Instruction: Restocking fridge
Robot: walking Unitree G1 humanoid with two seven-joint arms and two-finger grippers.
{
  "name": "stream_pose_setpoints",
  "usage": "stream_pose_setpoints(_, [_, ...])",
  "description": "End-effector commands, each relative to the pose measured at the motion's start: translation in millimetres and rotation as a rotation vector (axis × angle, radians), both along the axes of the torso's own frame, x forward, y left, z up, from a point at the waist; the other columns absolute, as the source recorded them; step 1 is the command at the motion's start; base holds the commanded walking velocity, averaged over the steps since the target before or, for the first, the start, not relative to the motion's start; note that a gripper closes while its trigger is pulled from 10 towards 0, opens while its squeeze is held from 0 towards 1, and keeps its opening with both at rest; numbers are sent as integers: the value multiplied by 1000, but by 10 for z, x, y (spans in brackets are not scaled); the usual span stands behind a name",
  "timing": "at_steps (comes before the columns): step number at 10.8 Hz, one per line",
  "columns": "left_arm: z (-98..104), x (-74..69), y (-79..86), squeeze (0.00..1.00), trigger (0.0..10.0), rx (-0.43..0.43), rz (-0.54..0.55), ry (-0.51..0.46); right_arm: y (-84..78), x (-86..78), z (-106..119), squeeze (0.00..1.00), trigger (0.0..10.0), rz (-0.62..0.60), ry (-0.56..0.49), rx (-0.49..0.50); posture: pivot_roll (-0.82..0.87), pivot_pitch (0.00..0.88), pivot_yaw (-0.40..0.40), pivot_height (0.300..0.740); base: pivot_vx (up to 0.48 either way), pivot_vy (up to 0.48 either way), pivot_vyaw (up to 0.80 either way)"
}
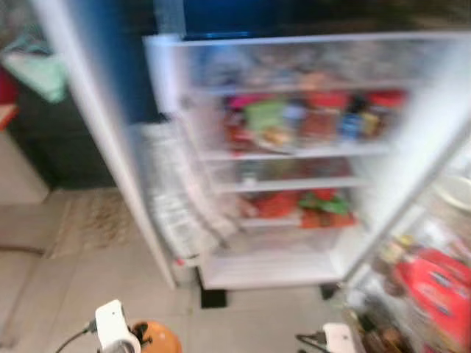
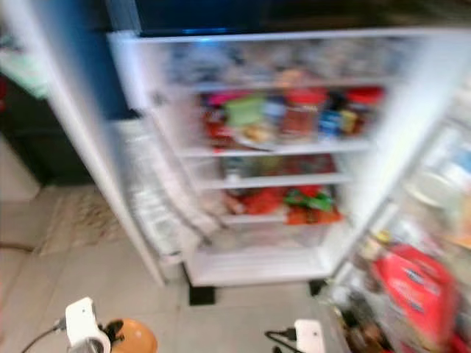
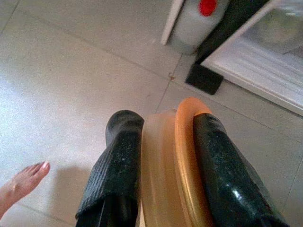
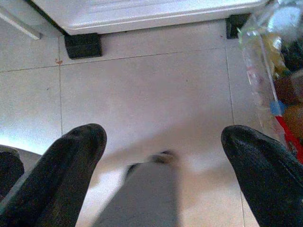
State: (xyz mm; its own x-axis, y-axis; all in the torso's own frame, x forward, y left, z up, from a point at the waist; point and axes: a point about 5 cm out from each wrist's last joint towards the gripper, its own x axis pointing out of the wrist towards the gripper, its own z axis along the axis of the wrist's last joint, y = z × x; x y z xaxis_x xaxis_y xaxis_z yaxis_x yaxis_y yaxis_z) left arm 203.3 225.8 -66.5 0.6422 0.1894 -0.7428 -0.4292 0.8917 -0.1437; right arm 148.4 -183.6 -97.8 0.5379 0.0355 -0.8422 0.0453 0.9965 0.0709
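Nearest the robot, the left gripper [image 3: 163, 156] is clamped on an orange round container [image 3: 173, 165], its two black fingers [image 3: 116, 161] pressing the object's sides from either side. In the head views this same orange object [image 1: 156, 338] sits low at the picture's bottom edge, just beside the left arm's white wrist housing [image 1: 114, 323]. A person's bare toes [image 3: 21, 182] rest on the pale floor tiles [image 3: 71, 71] near that gripper.

The right gripper [image 4: 161, 165] hangs with its fingers [image 4: 71, 161] spread wide and nothing between them, above the tiled floor in front of the fridge's base. Its white wrist piece [image 1: 340, 337] shows at the bottom of the head view.

Just beyond stands the open fridge [image 1: 280, 147], raised on dark blocks [image 4: 83, 45] at its lower corners. The head views are blurred by motion. Its white shelves [image 1: 294, 152] carry red, green and blue packages and jars; the exact items cannot be told. The left door [image 1: 103, 125] swings out toward the robot's left. On the right, door racks hold a red packet [image 1: 434, 283] and bottles. A white jug with a red cap [image 3: 199, 19] stands low by the door's edge.
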Motion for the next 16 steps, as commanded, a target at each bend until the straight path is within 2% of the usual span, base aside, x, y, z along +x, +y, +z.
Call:
stream_pose_setpoints(1, [-11, -6, -33, 0, 10000, -6, -2, 4, -78, -38, -6, 0, 10000, -17, 11, -20, 6, 0, 21, 740, 0, -285, 0])
stream_pose_setpoints(4, [-6, 11, -54, 0, 10000, -14, -12, -4, -63, -47, -12, 0, 10000, -16, 13, -26, 3, 0, 23, 740, 0, -286, 0])
stream_pose_setpoints(6, [60, 130, -84, 0, 10000, -33, -23, -56, -65, -46, -11, 0, 10000, -13, 15, -27, 3, 0, 23, 740, 0, 0, 0])
stream_pose_setpoints(10, [451, 638, -148, 0, 10000, -107, -77, -336, -70, -41, -9, 0, 10000, -9, 13, -36, 3, 0, 24, 740, 0, 0, 0])
stream_pose_setpoints(11, [575, 756, -168, 0, 10000, -131, -94, -422, -74, -44, -9, 0, 10000, -5, 13, -43, 6, 0, 22, 740, 0, 0, 0])
stream_pose_setpoints(12, [751, 900, -227, 0, 10000, -206, -114, -555, -88, -51, -10, 0, 10000, 2, 15, -63, 8, 0, 21, 740, 0, 0, 0])
stream_pose_setpoints(16, [892, 949, -351, 0, 10000, -305, -214, -665, -138, -35, 0, 0, 10000, 2, 17, -134, 15, 0, 19, 740, 0, 0, 0])
